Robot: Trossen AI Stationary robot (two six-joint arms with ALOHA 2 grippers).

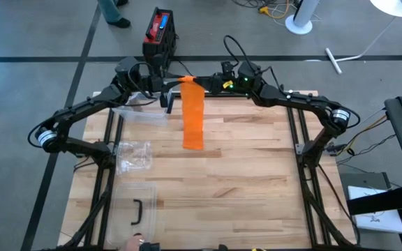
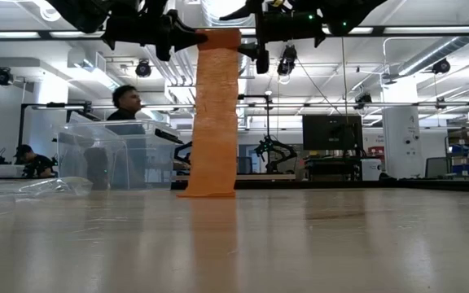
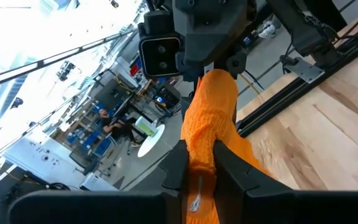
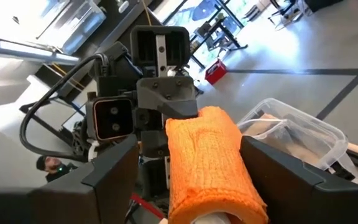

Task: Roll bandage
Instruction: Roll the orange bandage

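Observation:
An orange bandage (image 1: pixel 192 115) hangs as a long strip from a rolled part (image 4: pixel 207 155) held high over the table's far middle. Its lower end (image 2: pixel 208 190) rests on the wood. My left gripper (image 3: pixel 199 174) comes in level from the left and is shut on the bandage. My right gripper (image 4: pixel 191 177) faces it from the right. It is open, with one finger (image 4: pixel 114 171) and the other (image 4: pixel 284 171) standing on either side of the roll. My left gripper pinches the bandage's rolled top at its left end (image 3: pixel 199 155) between its two fingers (image 3: pixel 232 171). It comes in level from the table's left side. The roll sits lifted well above the table, and the strip (image 2: pixel 216 114) hangs straight down from it to the wood.
A crumpled clear plastic bag (image 1: pixel 132 157) lies on the left of the table, and an open clear bin stands beyond it. A clear lid with a black handle (image 1: pixel 137 209) lies at the near left. People sit in the room behind (image 2: pixel 124 102).

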